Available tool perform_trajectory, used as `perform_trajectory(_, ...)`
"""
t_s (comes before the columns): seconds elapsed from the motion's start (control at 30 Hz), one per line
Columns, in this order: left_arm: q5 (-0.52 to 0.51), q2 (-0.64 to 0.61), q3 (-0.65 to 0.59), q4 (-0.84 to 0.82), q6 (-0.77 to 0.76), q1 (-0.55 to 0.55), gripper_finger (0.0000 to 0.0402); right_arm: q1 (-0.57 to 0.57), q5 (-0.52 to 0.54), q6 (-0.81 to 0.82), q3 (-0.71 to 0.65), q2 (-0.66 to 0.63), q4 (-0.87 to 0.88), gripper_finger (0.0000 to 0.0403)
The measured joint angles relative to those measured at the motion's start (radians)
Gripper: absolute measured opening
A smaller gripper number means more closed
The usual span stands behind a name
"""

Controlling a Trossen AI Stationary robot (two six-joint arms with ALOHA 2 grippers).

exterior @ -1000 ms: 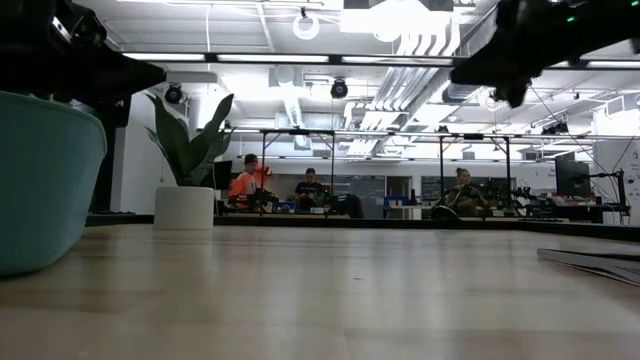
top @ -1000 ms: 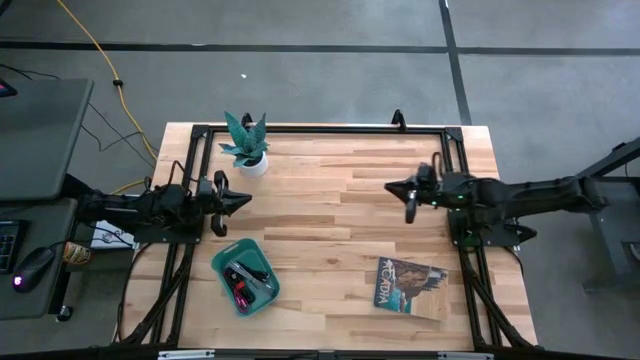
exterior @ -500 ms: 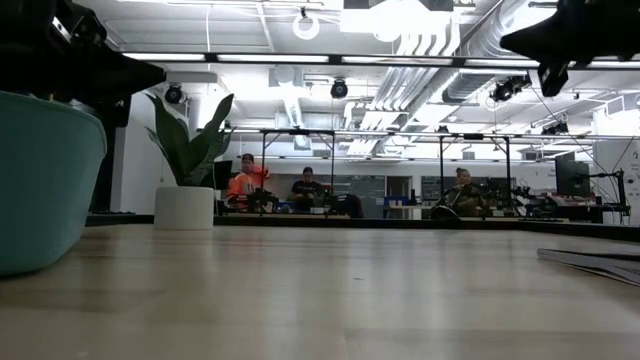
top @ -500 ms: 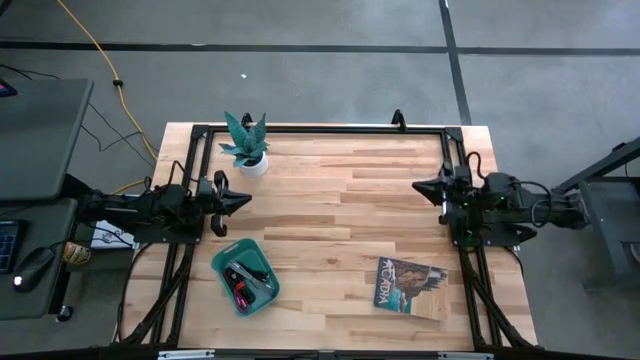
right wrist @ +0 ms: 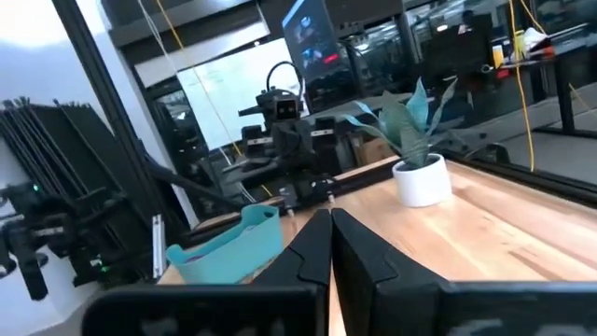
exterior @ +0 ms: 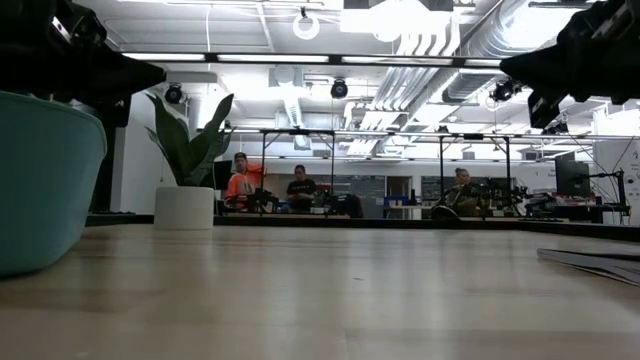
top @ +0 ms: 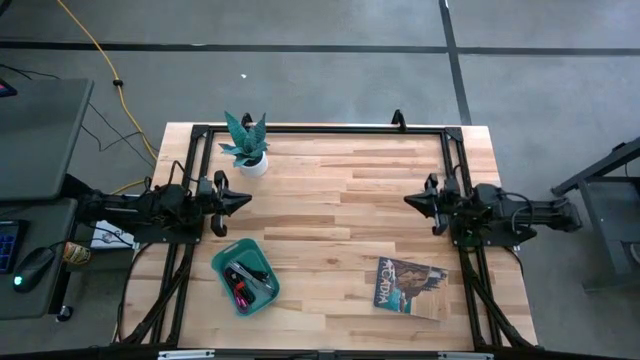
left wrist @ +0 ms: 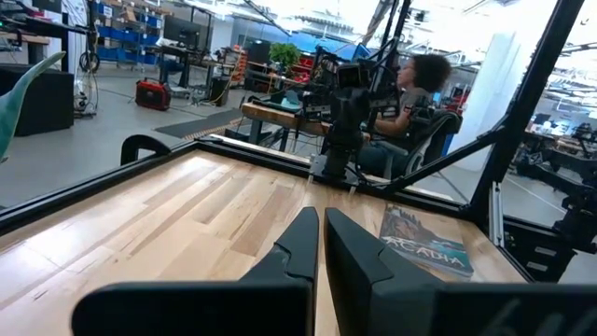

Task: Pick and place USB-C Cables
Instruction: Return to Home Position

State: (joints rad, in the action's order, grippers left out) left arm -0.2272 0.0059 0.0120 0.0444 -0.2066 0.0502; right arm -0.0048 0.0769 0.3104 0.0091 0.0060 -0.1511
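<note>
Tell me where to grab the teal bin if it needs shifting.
Pinch the rim of the teal bin, on the wall nearest the left claw, coming straight down, one finger inside and one outside. The thin upright wall suits a pinch, and that end looks freer of the cables. The right claw waits across the table.

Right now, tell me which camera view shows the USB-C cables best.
The high view: it looks straight down into the teal tray, where the USB-C cables lie coiled together. The low view and the right wrist view show only the tray's outer wall, hiding its contents. The left wrist view shows neither.
</note>
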Motion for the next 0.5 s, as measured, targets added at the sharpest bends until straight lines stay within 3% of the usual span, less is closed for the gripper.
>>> perform_trajectory(0.4, 0.0, 0.0, 0.0, 0.0, 0.0, 0.0, 0.0003, 0.001, -0.005, -0.147, 0.001, 0.0, 0.123, 0.0)
perform_trajectory(0.5, 0.0, 0.0, 0.0, 0.0, 0.0, 0.0, 0.0003, 0.001, -0.05, -0.158, 0.001, 0.0, 0.128, 0.0)
